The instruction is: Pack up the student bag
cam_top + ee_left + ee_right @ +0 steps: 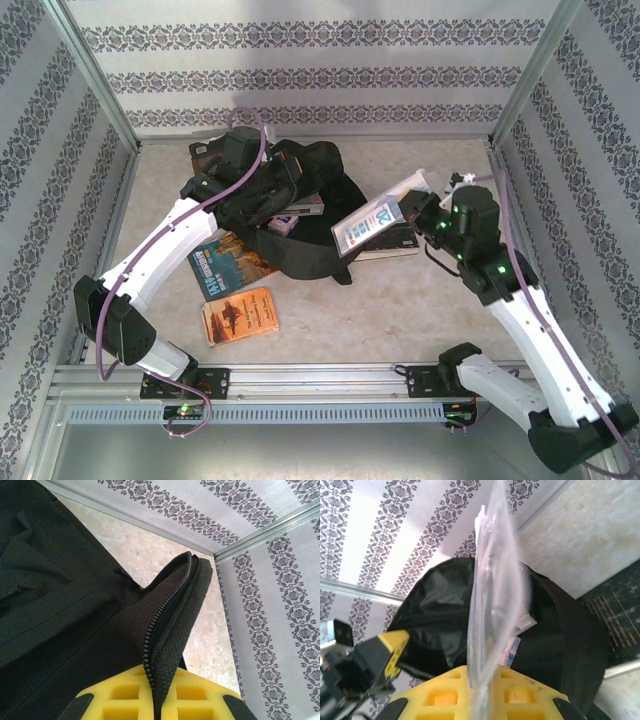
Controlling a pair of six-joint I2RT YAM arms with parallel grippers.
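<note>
Beige mottled table [420, 320] carries everything, with patterned panels walling it in. Biggest thing on it is the student bag [315, 235], a rumpled black heap at mid-table, toward the far side. Its long axis seems to run far to near, though the folds hide which end is the top.

The left arm [160, 245] rises from the near-left corner, stretches along the left side and bends down over the bag's far-left part. The left claw [159, 700] is clamped on a zippered edge of the bag, which stands up tilted between its yellow pads [125, 702].

The right arm [520, 300] angles in from the near right, its wrist pointing left at the bag. The right claw [481, 700] pinches a clear plastic packet [365, 225], held tilted just beside the bag's right side.

A blue book [225, 265] lies against the bag's near-left edge. An orange book [240, 315] lies nearer the arms, apart from the bag.
</note>
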